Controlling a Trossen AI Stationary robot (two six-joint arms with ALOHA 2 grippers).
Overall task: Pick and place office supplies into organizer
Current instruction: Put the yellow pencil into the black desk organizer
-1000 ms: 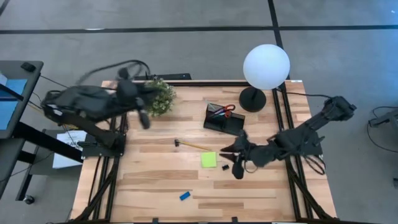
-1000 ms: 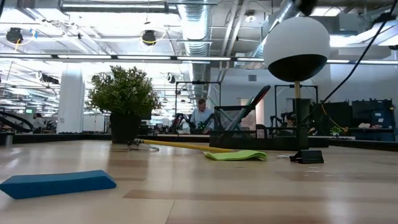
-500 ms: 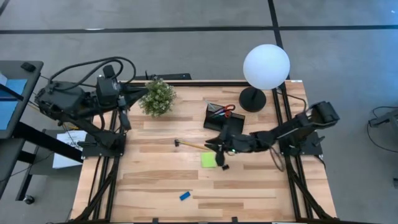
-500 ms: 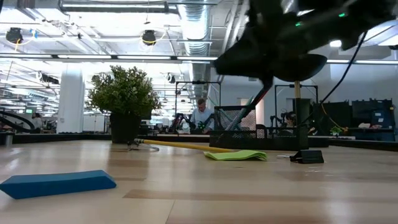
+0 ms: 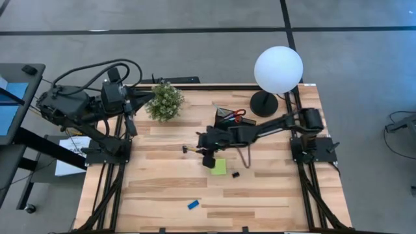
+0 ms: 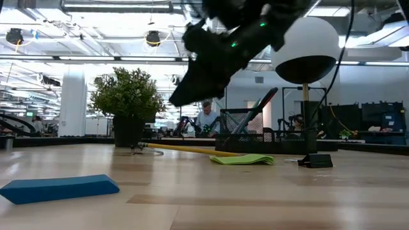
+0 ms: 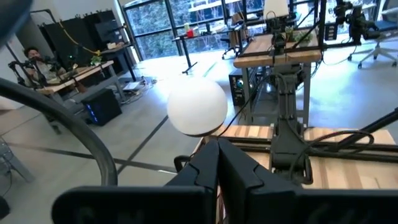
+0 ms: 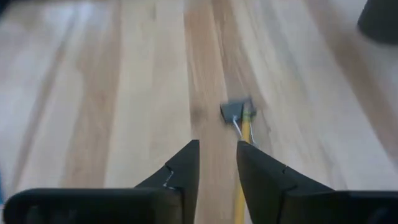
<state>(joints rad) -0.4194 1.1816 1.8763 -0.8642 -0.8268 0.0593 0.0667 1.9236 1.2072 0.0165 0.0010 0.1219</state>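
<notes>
Few items sit in the organizer (image 5: 234,123); pencil (image 5: 203,152), sticky pad (image 5: 218,167), clip (image 5: 235,174), eraser (image 5: 193,205) remain near it. Right claw (image 5: 207,158) slightly open, empty, over pencil.

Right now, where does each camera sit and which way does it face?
High: overhead, straight down; both arms, organizer.
Low: tabletop level, facing the room; right arm overhead, blue eraser.
Left wrist: over the table's corner, facing the lamp globe; shut fingers.
Right wrist: looking down; fingers over the pencil.
Shared: pencil, high and right wrist.
</notes>
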